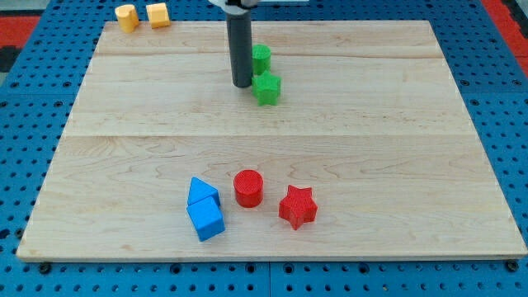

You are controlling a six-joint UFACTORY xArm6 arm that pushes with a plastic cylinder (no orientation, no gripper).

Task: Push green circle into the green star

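Note:
The green circle [261, 58] sits near the view's top centre on the wooden board [371, 148]. The green star [267, 87] lies just below it, touching or nearly touching. My tip [242, 85] rests on the board just left of the green star and below-left of the green circle. The rod partly covers the circle's left edge.
A red circle [248, 188] and a red star [297, 206] lie near the view's bottom centre. Two blue blocks [204, 209] sit left of them. A yellow block [126, 16] and an orange-yellow block [157, 14] sit at the board's top left edge.

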